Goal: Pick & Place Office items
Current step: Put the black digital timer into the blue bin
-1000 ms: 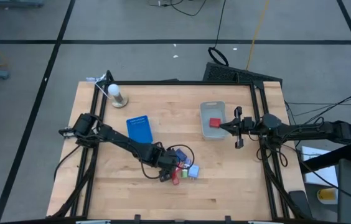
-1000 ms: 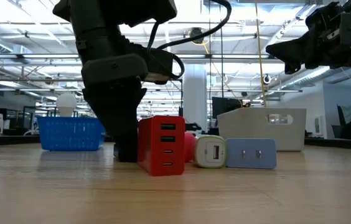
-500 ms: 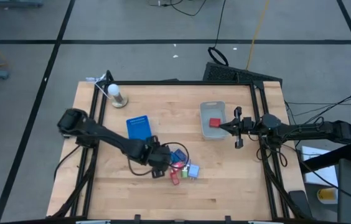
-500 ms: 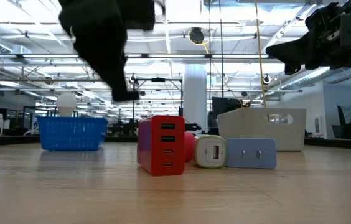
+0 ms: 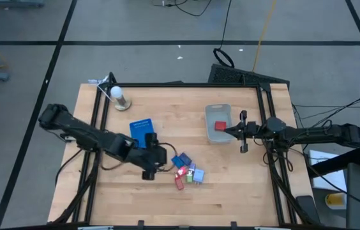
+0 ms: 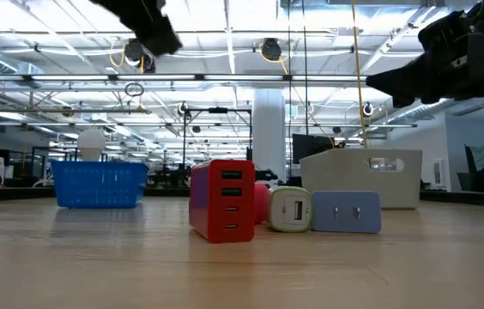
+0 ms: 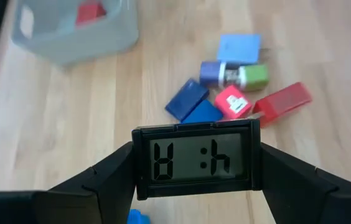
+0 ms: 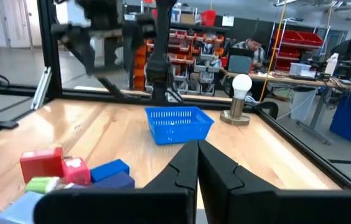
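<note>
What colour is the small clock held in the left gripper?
Black, with a grey display; the left wrist view shows the clock best.

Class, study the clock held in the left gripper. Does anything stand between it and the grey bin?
Nothing visible does. The left gripper holds the clock above the table; bare wood leads to the bin, and the pile lies aside.

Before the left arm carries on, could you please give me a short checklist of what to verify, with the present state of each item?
1. Left gripper holds the black digital clock squarely between its fingers: ok.
2. Clock lifted clear of the pile of small office items: ok.
3. Blue basket upright and unobstructed: ok.
4. Clear bin has room beside its red item: ok.
5. Right gripper shut, parked by the bin: ok.
6. Intended destination: cannot tell.
</note>
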